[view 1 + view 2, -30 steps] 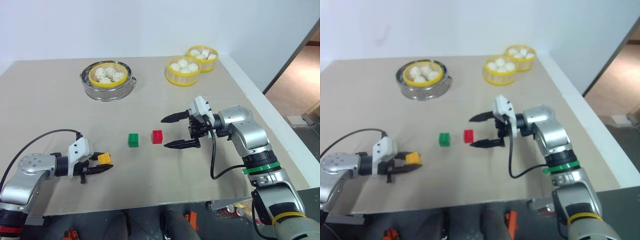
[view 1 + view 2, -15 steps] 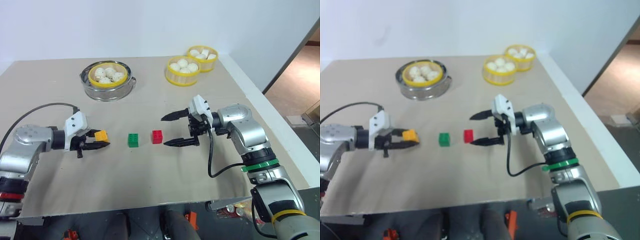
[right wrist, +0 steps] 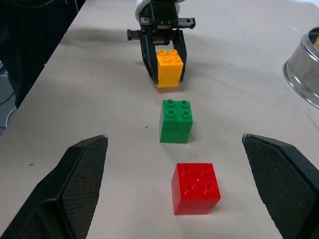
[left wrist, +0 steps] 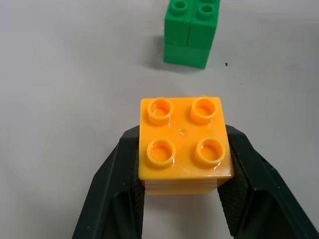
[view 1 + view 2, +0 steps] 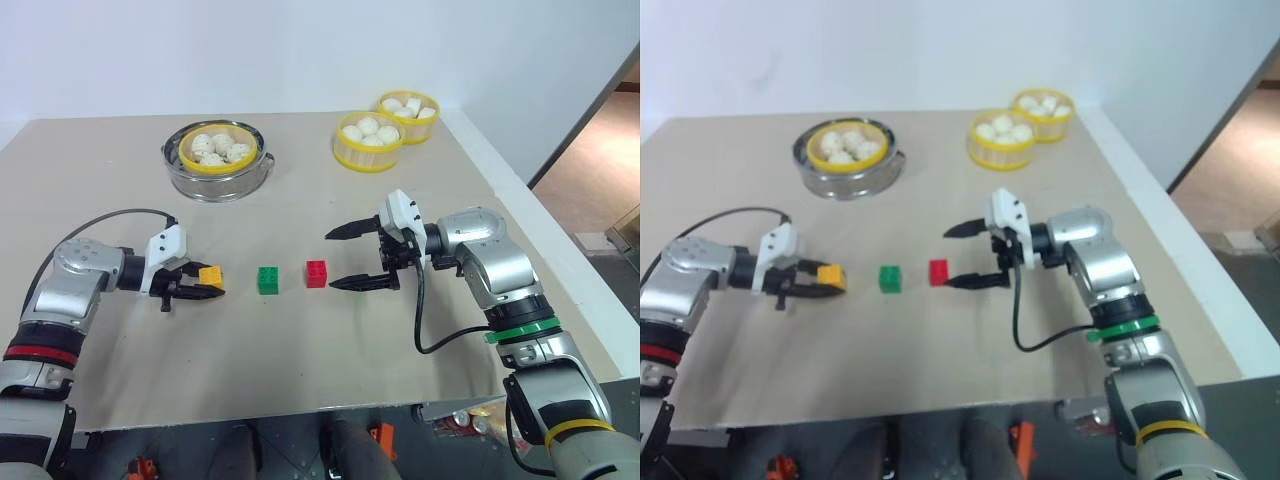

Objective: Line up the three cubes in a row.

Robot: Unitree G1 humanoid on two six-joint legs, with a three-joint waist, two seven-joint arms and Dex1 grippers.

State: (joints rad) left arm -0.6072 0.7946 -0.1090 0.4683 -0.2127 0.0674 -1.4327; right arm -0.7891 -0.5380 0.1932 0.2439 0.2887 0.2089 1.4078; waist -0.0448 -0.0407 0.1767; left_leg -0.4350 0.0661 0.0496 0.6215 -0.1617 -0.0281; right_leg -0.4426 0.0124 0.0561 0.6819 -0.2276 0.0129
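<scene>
My left gripper [image 5: 208, 283] is shut on the yellow-orange cube [image 5: 210, 275], holding it at table height just left of the green cube [image 5: 268, 280]. In the left wrist view the yellow-orange cube [image 4: 184, 144] sits between the black fingers [image 4: 112, 194], studs up, with the green cube [image 4: 192, 32] a short gap beyond. The red cube [image 5: 316, 273] stands right of the green one. My right gripper [image 5: 345, 258] hovers open just right of the red cube, which lies before its spread fingers [image 3: 79, 184] in the right wrist view, in line with the green cube [image 3: 176, 121] and yellow-orange cube [image 3: 169, 67].
A metal steamer with a yellow basket of buns [image 5: 216, 158] stands at the back left. Two yellow-rimmed baskets of buns [image 5: 368, 140] [image 5: 407, 110] sit at the back right. The table edge [image 5: 520, 190] runs along the right.
My left gripper has carried the yellow-orange cube away from the near left, almost straight back to level with the green cube. The right gripper and the other two cubes have kept still.
</scene>
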